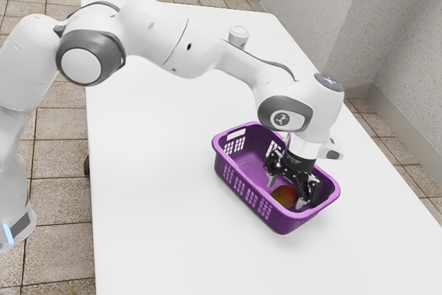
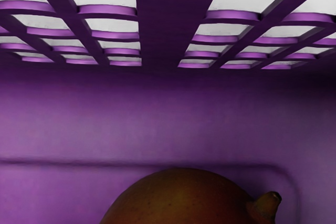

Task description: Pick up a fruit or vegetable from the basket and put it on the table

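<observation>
On the desk [image 1: 152, 191], a pale round-topped object [image 1: 238, 35] stands farther off, to the left of the purple basket [image 1: 280, 224]. The task's fruit [image 1: 282, 194], reddish-brown with a stubby stem [image 2: 268, 204], lies inside at the basket's right part. The fingers [image 1: 285, 195] are spread around it, not clenched. Closing off-centre could roll the rounded fruit away or pinch only its stem; the nearby wall could catch a finger, and a snag while lifting could drag the basket along. A small logo [image 1: 280, 119] marks the arm's joint, but I can't read it.
</observation>
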